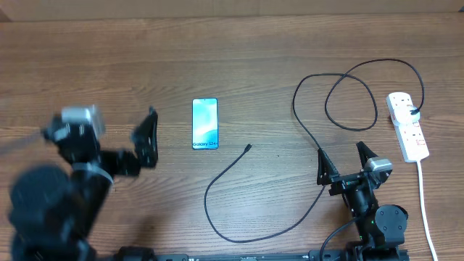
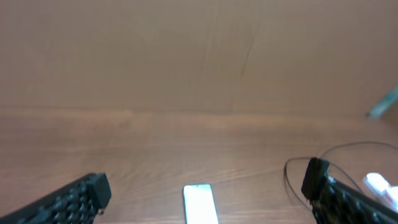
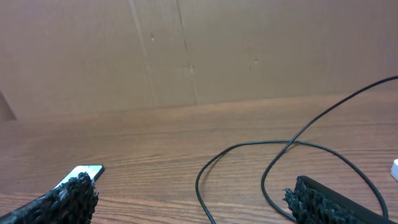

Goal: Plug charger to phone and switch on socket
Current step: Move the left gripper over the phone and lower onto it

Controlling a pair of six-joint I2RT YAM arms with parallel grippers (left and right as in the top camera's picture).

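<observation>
The phone (image 1: 205, 123) lies flat on the wooden table with its blue-white screen up. The charger (image 1: 304, 127) is a thin black cable. It loops from the socket (image 1: 407, 127) at the right and ends in a free tip (image 1: 249, 147) right of the phone. My left gripper (image 1: 153, 138) is open and empty, left of the phone. In the left wrist view the phone (image 2: 200, 202) lies between the open fingers (image 2: 205, 180). My right gripper (image 1: 341, 158) is open and empty beside the cable. The right wrist view shows its fingers (image 3: 193, 190), the cable (image 3: 249, 145) and a corner of the phone (image 3: 87, 170).
A white cord (image 1: 424, 206) runs from the socket toward the front edge at the right. A brown cardboard wall (image 2: 199, 56) stands along the back of the table. The socket's white end (image 2: 376, 182) shows at the right of the left wrist view.
</observation>
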